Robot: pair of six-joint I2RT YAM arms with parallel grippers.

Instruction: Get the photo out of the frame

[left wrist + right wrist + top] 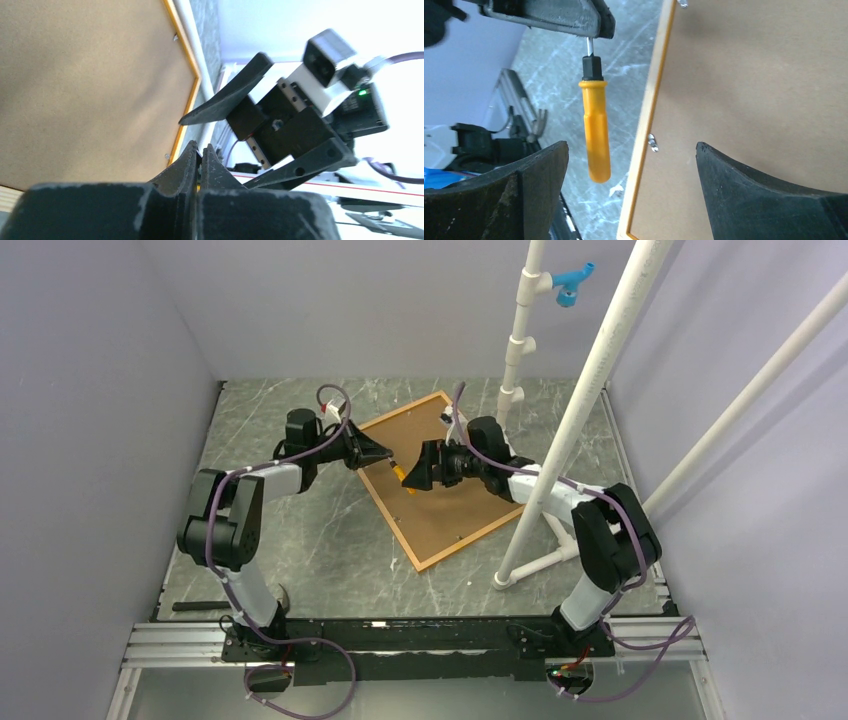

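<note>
A grey marbled table (300, 550) is seen between plain pale walls (100, 390), with both arms bolted to a rail at its near edge.

Past the bases, the two arms are bent inward so that their grippers face each other over the middle of the table. The left gripper (385, 455) is clamped tight on the bare metal shaft of a screwdriver (594, 130), whose orange handle is left free and is pointed toward the right gripper (413, 478). The right gripper's jaws are spread wide, and nothing is held between them. In the right wrist view the handle is seen between its two fingers (524, 195), nearer the left-hand one and touching neither.

Below and beyond the grippers, the frame (470, 545) is laid flat on the table, turned at an angle to the table edges, back side up. Its thin orange rim is filled by a brown backing board (450, 520). Small metal clips (652, 142) are seen along the inner edge of the rim, over the board. The photo is hidden from every view.

At the far right, a stand of white pipes (580, 410) is set on the table, just beside the frame's right corner.
</note>
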